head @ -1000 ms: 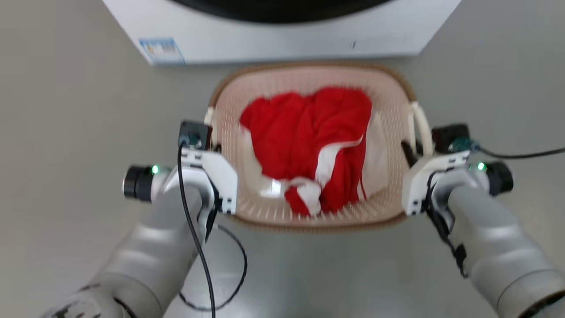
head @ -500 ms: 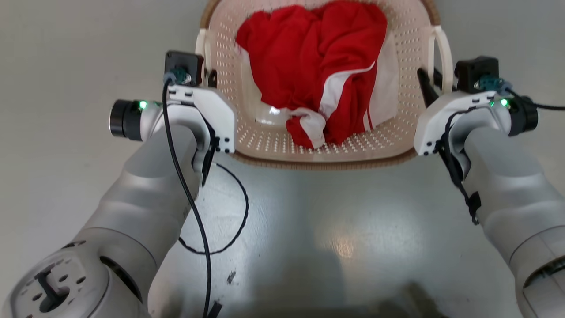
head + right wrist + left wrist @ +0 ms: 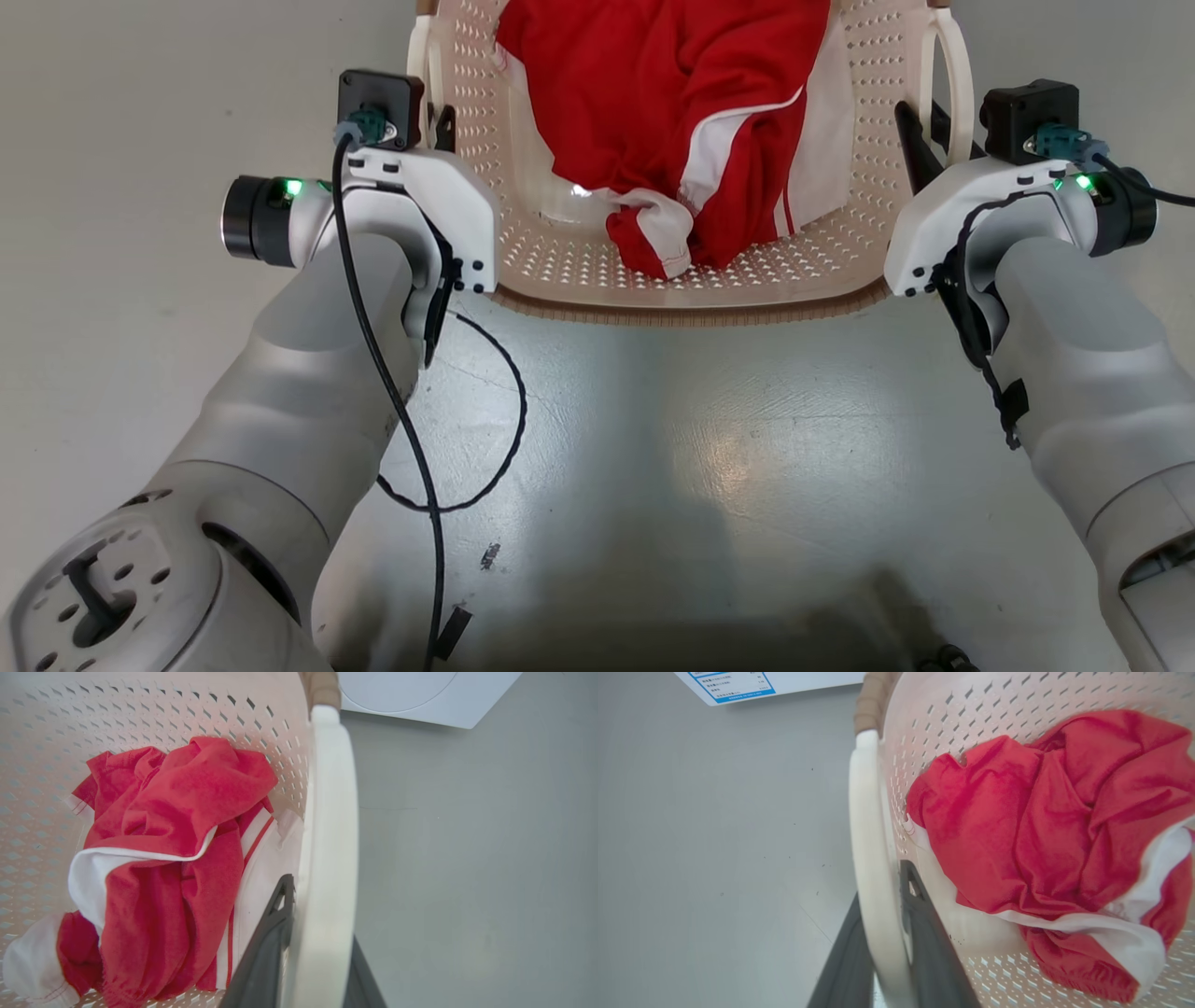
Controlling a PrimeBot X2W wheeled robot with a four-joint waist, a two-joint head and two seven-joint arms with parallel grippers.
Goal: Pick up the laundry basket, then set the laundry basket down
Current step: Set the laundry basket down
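Laundry basket (image 3: pixel 691 310) lies between the two grippers, close before the robot on the grey floor (image 3: pixel 728 448), with a red-and-white garment (image 3: pixel 672 93) inside. The left gripper (image 3: pixel 883 905) is clamped on its left loop handle (image 3: pixel 868 826) and the right gripper (image 3: pixel 322 914) on its right loop handle (image 3: pixel 329 788), each with one finger inside and one outside.
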